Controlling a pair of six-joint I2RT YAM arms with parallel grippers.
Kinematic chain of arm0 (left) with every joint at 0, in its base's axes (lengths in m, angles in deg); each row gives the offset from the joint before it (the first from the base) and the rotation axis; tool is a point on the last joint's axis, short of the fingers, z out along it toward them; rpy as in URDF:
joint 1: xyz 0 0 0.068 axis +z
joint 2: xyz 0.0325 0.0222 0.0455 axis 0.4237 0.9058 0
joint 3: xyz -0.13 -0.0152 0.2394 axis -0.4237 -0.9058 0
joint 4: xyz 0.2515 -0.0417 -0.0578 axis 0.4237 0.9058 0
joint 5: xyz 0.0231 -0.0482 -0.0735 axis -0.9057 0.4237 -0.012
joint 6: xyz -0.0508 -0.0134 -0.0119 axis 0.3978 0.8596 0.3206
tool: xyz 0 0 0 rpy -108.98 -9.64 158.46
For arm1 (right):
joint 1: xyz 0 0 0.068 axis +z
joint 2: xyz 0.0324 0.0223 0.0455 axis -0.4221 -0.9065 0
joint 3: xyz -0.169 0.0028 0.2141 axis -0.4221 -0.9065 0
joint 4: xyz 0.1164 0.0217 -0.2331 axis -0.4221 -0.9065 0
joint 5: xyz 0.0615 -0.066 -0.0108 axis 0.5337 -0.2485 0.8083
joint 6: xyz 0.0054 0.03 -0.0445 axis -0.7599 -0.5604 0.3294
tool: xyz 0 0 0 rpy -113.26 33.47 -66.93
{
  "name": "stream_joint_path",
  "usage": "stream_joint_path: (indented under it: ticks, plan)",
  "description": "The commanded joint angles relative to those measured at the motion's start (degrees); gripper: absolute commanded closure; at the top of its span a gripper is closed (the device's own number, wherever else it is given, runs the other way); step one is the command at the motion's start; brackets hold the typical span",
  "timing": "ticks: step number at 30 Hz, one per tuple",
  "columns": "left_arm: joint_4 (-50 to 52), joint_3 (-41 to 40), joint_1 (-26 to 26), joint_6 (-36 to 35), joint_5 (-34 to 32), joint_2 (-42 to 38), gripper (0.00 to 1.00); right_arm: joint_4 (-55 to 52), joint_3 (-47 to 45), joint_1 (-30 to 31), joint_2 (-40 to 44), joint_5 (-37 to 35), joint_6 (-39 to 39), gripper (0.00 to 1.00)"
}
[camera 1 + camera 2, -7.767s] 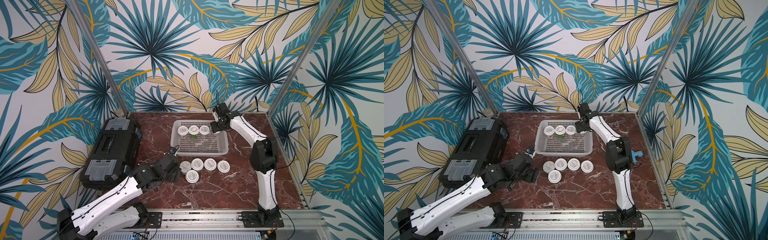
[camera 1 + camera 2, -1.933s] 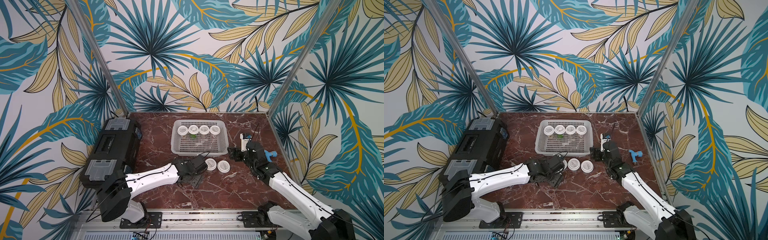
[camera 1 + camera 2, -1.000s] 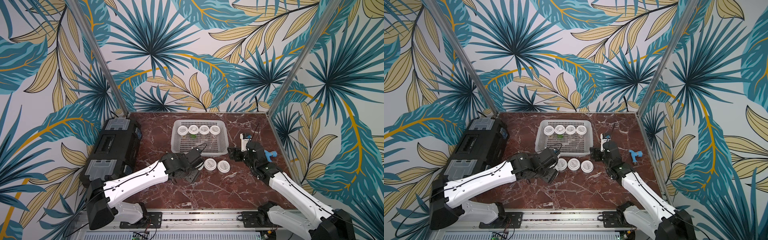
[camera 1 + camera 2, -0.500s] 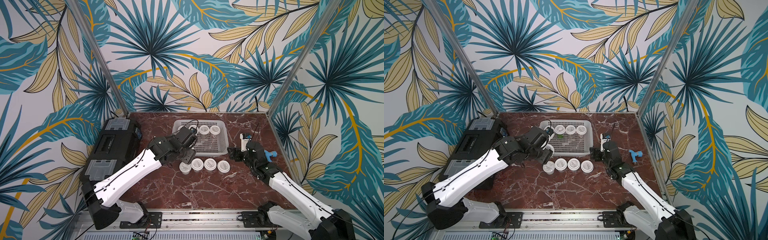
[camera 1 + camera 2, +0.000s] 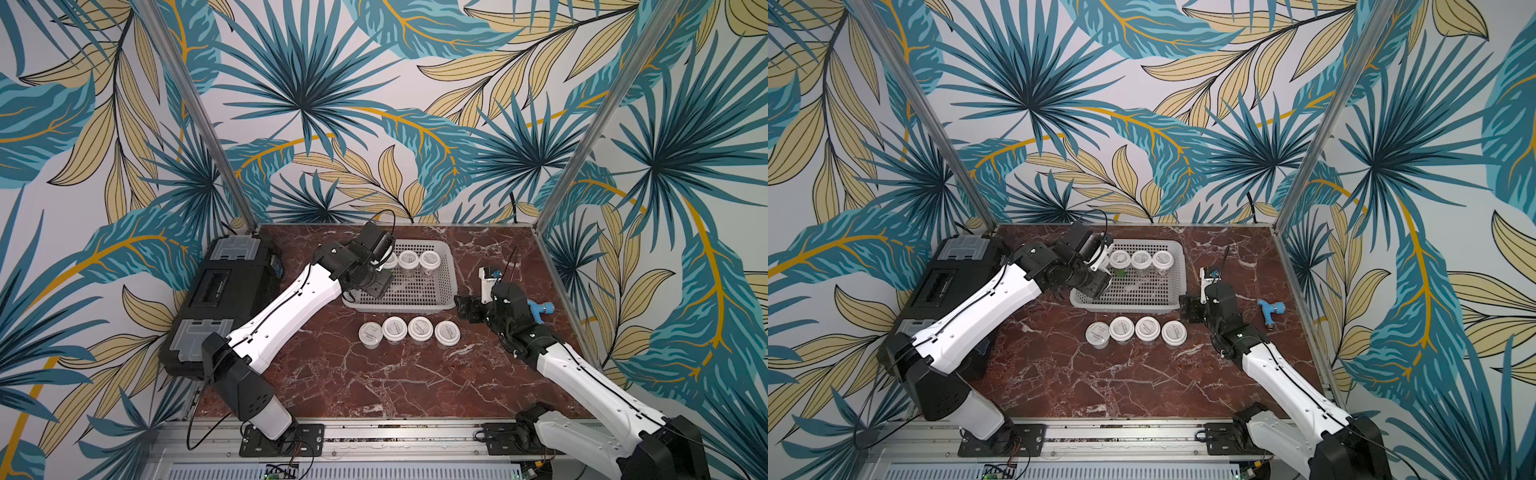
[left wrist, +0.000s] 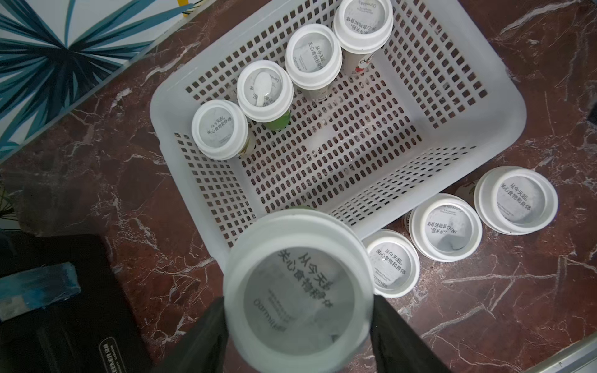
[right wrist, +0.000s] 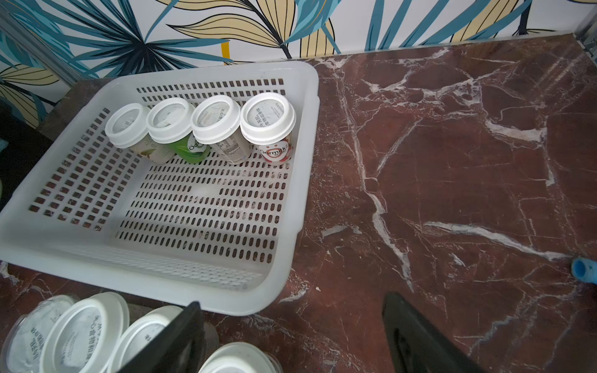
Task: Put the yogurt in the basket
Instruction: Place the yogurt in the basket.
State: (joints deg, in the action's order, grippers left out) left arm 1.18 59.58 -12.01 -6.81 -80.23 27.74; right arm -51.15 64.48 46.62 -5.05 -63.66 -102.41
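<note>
Held cup (image 6: 297, 284) is sitting lid-up between the L gripper's (image 6: 298, 310) two black fingers (image 6: 200, 339). The jaws are pinching its sides just under the lid, at a wide gap. In the L wrist cam the cup is hanging over the basket's (image 6: 504, 106) near L corner, its lid covering part of the rim there. Can't tell how high it's hanging above the basket floor. In both top views the L gripper (image 5: 378, 286) (image 5: 1096, 289) is reaching over the basket's (image 5: 453, 270) (image 5: 1181, 270) L end, w/ the cup itself hidden under the wrist.

Inside the basket, 4 more cups are standing upright in a touching row along the far wall (image 6: 219, 129) (image 7: 215, 118). In the top views the arm is covering the L-most one. The rest of the basket floor is showing bare.

Outside, 4 table cups are lining up side by side just in front of the basket's near wall (image 5: 395, 328) (image 5: 1148, 326).

R gripper (image 5: 467, 308) (image 7: 292, 302) is hovering off the basket's near R corner, just beside the R-most table cup. Its jaws are standing wide w/ nothing between them.

Black case (image 5: 232, 291) is lying L of the basket, under the L arm. A small blue part (image 5: 1271, 309) is lying on the marble table (image 5: 374, 386) near the R edge.
</note>
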Motion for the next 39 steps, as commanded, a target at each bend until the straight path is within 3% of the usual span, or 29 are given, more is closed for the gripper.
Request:
stream_joint_path:
  ticks: [1,39]
  plan:
    - [-1.1,4.4,1.6,-1.9,1.7,1.2,0.31,-0.1,0.5,0.1,-0.1,0.2,-0.6,0.11]
    - [-6.2,2.1,9.0,-2.2,6.0,11.3,0.32,-0.1,0.3,0.1,0.1,0.4,-0.7,0.12]
